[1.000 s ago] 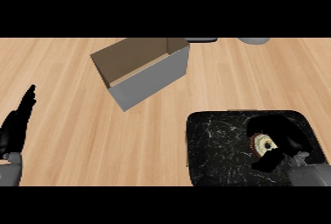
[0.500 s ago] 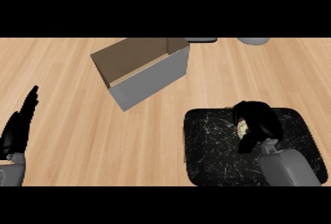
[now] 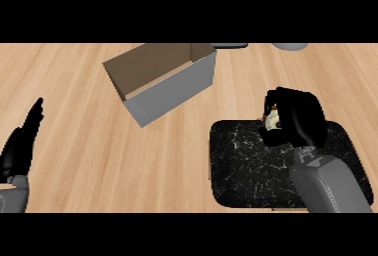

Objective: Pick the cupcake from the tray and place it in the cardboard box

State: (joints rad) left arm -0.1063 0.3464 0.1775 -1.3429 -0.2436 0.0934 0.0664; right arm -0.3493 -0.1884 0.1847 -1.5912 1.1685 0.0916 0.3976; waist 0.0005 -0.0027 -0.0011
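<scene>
Peeking cupcake (image 3: 272, 119), right hand (image 3: 299, 120) fingers curled round

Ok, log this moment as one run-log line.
phase: carry | right hand: shut on cupcake, above tray far edge | left hand: open, resting | cardboard box: no cupcake inside

Cupcake (image 3: 272, 119) mostly hidden by right hand (image 3: 299, 117), grey obj (image 3: 289, 46) cut off at top edge

A light wooden plank counter top (image 3: 96, 165) fills the view. At its far edge, a dark flat object (image 3: 229, 45) shows only as a thin sliver, and just to its right a rounded grey object (image 3: 289, 46) is cut off too.
</scene>
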